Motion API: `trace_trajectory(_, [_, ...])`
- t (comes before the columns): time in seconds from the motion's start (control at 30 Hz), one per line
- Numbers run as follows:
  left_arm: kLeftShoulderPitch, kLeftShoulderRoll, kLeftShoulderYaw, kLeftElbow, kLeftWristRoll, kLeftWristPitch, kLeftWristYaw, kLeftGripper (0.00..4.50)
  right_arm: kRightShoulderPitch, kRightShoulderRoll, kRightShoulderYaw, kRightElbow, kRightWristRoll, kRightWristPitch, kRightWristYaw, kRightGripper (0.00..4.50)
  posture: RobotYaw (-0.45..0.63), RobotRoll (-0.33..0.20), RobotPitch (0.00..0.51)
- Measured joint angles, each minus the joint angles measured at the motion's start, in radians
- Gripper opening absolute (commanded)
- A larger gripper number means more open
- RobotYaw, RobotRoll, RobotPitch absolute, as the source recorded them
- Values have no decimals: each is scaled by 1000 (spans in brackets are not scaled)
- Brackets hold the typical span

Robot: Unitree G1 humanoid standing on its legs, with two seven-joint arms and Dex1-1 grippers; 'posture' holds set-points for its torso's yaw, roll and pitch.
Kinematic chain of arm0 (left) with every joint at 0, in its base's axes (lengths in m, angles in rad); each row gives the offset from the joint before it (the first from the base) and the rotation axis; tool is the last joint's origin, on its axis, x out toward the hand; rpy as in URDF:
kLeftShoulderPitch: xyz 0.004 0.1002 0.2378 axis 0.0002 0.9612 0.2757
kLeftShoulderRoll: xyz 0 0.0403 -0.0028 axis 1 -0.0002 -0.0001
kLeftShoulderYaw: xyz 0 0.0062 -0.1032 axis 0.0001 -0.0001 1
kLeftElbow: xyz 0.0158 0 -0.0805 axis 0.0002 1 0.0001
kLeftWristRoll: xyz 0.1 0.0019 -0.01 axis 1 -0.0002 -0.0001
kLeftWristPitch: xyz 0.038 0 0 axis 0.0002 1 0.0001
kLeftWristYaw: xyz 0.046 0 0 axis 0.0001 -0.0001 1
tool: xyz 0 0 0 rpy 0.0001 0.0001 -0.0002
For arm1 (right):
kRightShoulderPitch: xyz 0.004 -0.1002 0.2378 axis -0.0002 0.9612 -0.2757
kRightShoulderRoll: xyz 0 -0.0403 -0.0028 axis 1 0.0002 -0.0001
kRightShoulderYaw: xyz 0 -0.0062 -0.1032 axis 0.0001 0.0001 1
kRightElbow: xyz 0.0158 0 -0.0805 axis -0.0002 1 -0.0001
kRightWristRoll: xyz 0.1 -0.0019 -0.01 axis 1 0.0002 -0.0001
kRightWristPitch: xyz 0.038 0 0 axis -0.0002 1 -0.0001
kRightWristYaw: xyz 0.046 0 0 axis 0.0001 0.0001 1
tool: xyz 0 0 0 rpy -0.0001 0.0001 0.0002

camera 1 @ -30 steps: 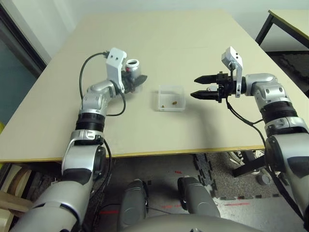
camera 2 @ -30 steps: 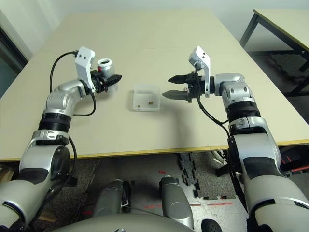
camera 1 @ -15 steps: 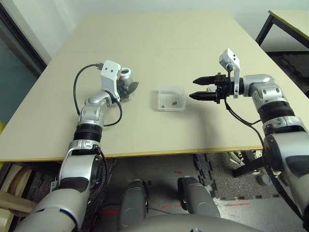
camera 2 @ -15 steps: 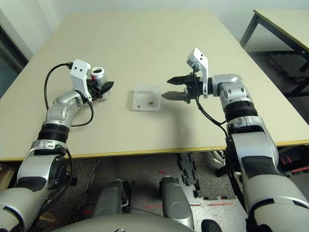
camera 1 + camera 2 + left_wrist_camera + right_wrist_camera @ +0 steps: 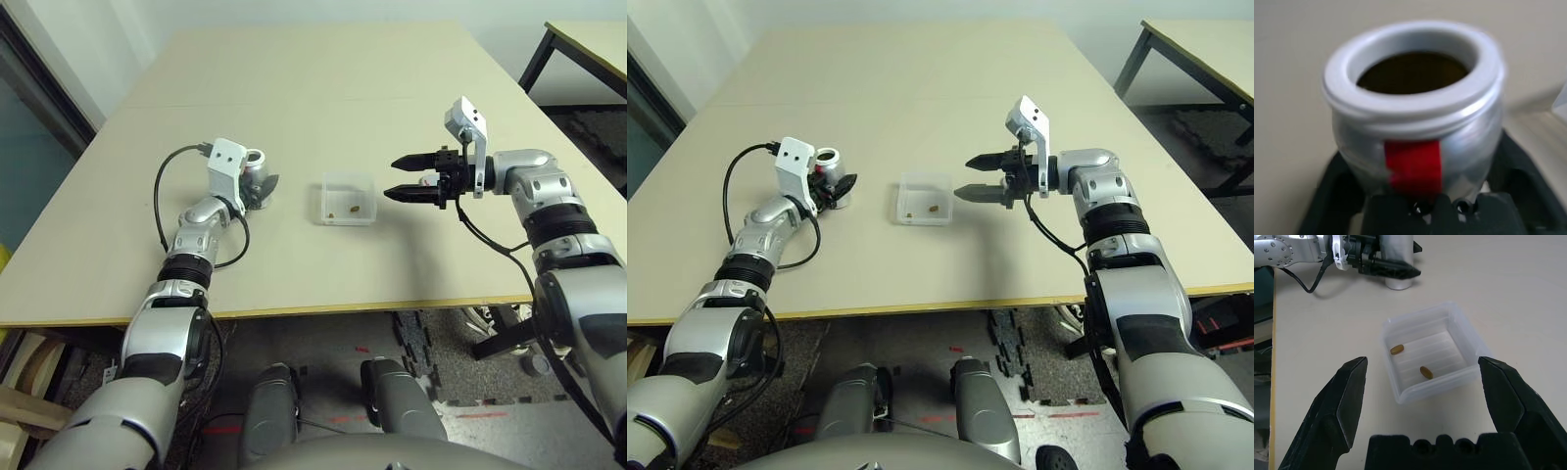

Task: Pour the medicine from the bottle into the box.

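1. Left wrist view: the bottle (image 5: 1415, 117) stands upright on the tabletop (image 5: 323, 88), long axis vertical, open mouth facing up, no cap on.
2. It's silver-grey with a red label strip, a pale rim and a dark inside.
3. The left hand (image 5: 257, 186) sits around its base, fingers spread to either side, not squeezing.
4. The clear box (image 5: 1430, 352) sits just beside it, between both hands, with two tiny brown pills (image 5: 1425, 372) lying inside.
5. The right hand (image 5: 404, 176) hovers on the far side of the box, fingers wide apart, empty.
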Motion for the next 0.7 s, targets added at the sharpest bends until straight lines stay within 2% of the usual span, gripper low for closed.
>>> trace_trajectory(0.27, [21,5,-5,-24,-1,3,-6,4485,0,1,0,0,-1,0,0,4500,-181,0,77])
trace_trajectory(0.43, [100,18,-4,-145,-5,41,-21,4485,-2,4,0,4,-2,-1,1,4500,-176,0,81])
trace_trajectory(0.7, [275,23,1,-423,-28,153,-14,4485,-3,11,0,13,-5,-4,-1,4500,-164,0,83])
